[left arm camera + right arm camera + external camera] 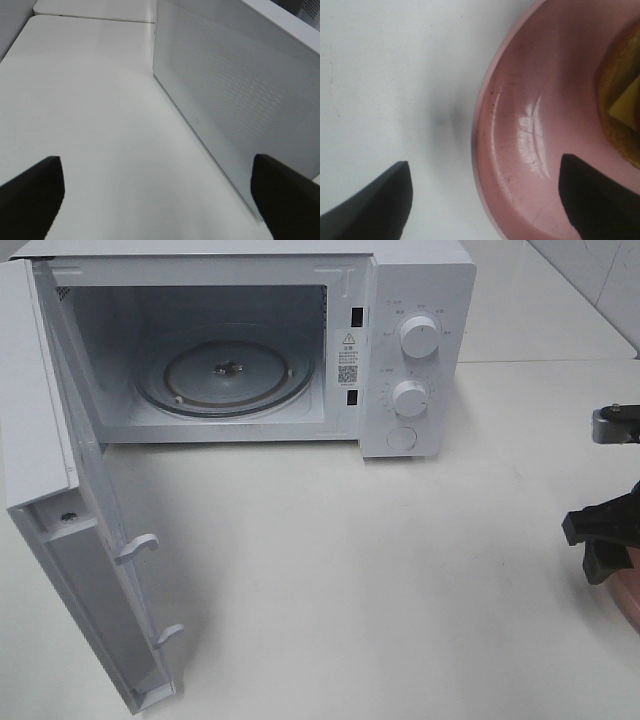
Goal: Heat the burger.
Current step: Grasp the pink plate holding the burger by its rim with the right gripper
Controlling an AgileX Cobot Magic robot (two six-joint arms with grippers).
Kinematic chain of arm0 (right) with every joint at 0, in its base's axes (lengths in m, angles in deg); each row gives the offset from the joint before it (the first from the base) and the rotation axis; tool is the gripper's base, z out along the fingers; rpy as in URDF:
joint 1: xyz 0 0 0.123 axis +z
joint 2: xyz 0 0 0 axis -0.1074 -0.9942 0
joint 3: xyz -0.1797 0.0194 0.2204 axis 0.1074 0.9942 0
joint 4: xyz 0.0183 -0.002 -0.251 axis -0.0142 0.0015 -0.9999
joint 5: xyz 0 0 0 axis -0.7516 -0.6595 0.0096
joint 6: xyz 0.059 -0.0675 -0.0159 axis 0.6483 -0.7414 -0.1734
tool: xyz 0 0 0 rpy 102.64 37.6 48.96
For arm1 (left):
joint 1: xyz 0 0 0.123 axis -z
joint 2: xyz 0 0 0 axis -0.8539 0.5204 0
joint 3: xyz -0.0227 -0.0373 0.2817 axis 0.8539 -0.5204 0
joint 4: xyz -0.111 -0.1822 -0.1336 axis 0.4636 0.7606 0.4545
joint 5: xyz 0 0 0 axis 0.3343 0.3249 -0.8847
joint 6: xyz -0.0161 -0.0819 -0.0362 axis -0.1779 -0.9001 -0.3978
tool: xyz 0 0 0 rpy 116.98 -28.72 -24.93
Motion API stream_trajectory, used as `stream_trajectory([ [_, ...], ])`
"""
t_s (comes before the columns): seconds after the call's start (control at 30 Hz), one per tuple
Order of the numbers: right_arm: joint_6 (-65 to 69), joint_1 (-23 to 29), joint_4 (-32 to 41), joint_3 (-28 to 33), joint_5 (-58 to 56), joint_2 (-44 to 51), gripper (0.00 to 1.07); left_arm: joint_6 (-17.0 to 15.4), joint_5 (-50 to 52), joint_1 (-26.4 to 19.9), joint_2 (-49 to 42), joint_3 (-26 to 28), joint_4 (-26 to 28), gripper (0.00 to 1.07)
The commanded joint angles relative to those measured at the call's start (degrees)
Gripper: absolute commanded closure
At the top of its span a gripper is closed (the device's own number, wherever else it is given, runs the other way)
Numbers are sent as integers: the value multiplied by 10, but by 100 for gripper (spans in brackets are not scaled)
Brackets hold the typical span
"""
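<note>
The burger (622,100) shows only in the right wrist view, as a brown edge with yellow cheese, sitting on a pink plate (530,125). My right gripper (485,172) is open, and its fingers straddle the plate's rim without touching the burger. In the high view the right gripper (605,540) is at the table's right edge, above a sliver of the plate (632,592); the burger is out of that view. My left gripper (157,165) is open and empty over bare table, beside the microwave door's outer face (235,110). It is out of the high view.
The white microwave (415,350) stands at the back with its door (90,570) swung fully open to the left. Its glass turntable (225,375) carries nothing. White table (380,580) lies between the microwave and the right gripper.
</note>
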Motion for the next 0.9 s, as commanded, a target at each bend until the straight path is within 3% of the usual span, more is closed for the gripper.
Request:
stream_trajectory([
  [0.03,7,-1,-6,1,16,-14,32,1,9,-2,-9,-2,3,13],
  [0.73,51,-1,-32,1,61,-98,32,1,9,-2,-9,-2,3,13],
  [0.9,52,-1,-32,1,60,-103,38,1,9,-2,-9,-2,3,13],
])
